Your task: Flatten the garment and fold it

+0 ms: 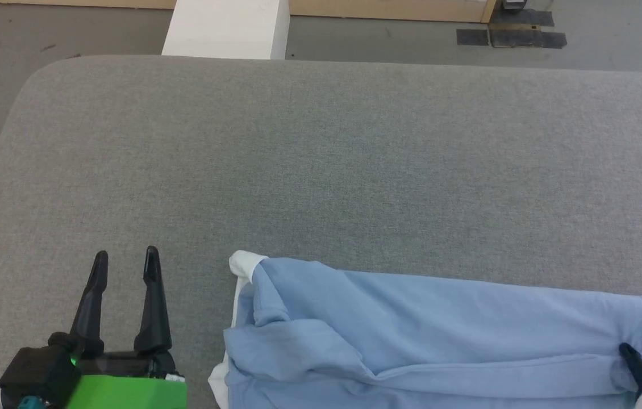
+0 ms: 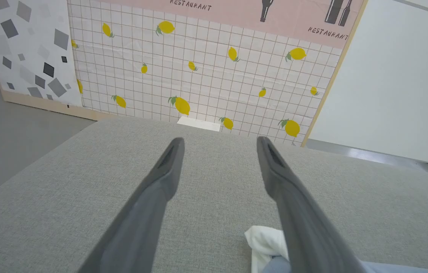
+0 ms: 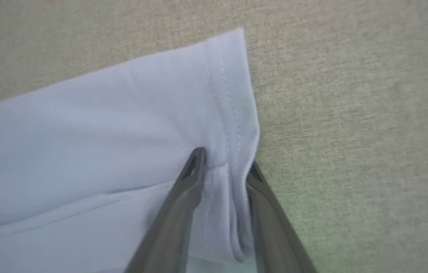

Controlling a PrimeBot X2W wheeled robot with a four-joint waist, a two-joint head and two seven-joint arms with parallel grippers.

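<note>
Right gripper (image 3: 226, 163) fingers (image 3: 176, 212) pinch garment (image 1: 440, 318); left gripper (image 1: 126, 258) spread.

Grey fabric-covered table (image 1: 321, 159), one corner (image 1: 42, 74) rounded. Light blue polo shirt (image 1: 440, 335) is laid folded on it, well apart from that corner, collar (image 1: 244, 264) end nearest.

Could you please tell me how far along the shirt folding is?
Still in progress: the shirt lies stretched along the table, though creased near the collar. In hand: the right gripper pinches its hem. Remaining: the left gripper is open and empty; smoothing and folding.
</note>
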